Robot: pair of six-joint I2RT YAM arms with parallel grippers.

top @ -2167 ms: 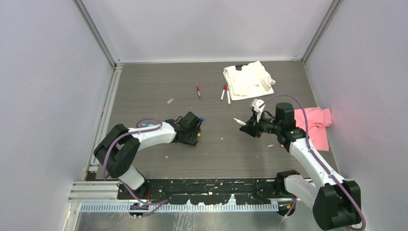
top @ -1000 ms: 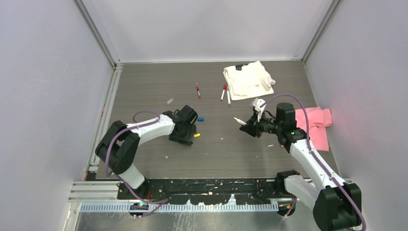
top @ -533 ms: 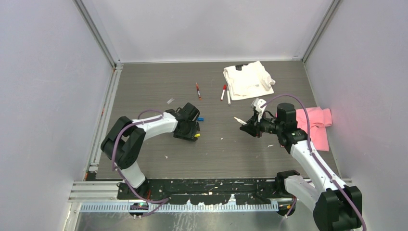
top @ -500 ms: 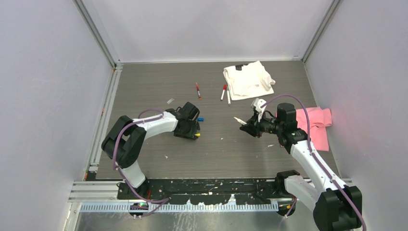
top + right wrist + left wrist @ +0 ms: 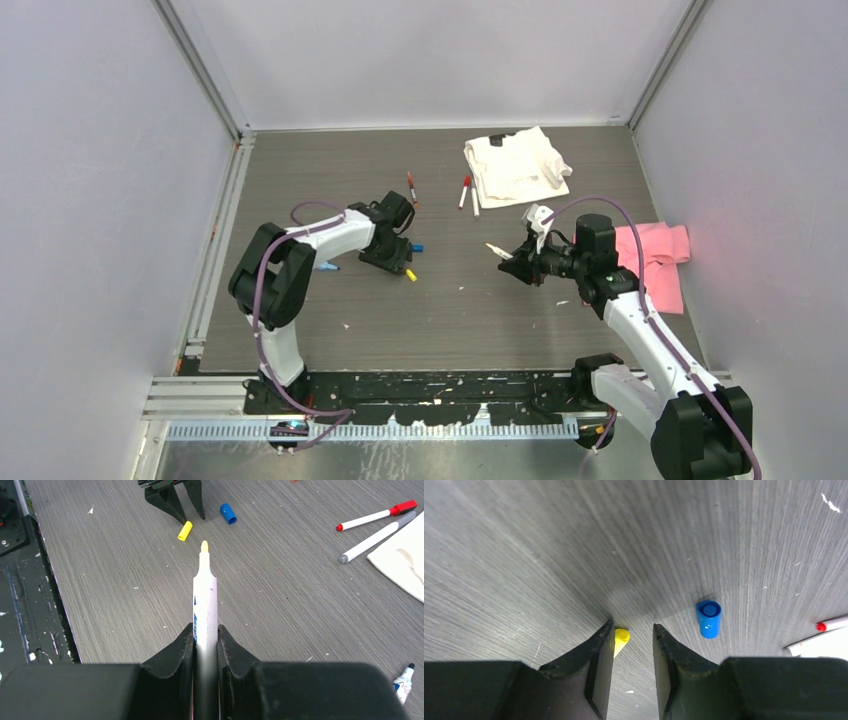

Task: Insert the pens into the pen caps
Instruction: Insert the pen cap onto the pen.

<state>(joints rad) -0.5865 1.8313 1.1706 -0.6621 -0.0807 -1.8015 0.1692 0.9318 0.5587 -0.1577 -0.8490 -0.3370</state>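
My right gripper (image 5: 205, 627) is shut on a white pen with a yellow tip (image 5: 205, 587), held level above the table and pointing left; in the top view it is the pen (image 5: 494, 249) in the right gripper (image 5: 510, 262). A yellow cap (image 5: 621, 639) lies on the table, half behind one of my left gripper's fingers (image 5: 600, 666). The left gripper (image 5: 632, 626) stands low over it, jaws apart, nothing between them. A blue cap (image 5: 708, 618) lies to its right. In the top view the yellow cap (image 5: 410, 274) and blue cap (image 5: 417, 247) flank the left gripper (image 5: 400, 266).
A dark red pen (image 5: 411, 187), a red-capped pen (image 5: 464, 192) and a grey-tipped pen (image 5: 474, 201) lie further back. A white cloth (image 5: 515, 165) is at the back right, a pink cloth (image 5: 660, 262) by the right arm. A light blue cap (image 5: 325, 267) lies just right of the left arm's elbow.
The left arm has swung its wrist toward the back, uncovering a light blue cap on the table. The yellow cap has shifted slightly. The right arm and its pen have not moved.
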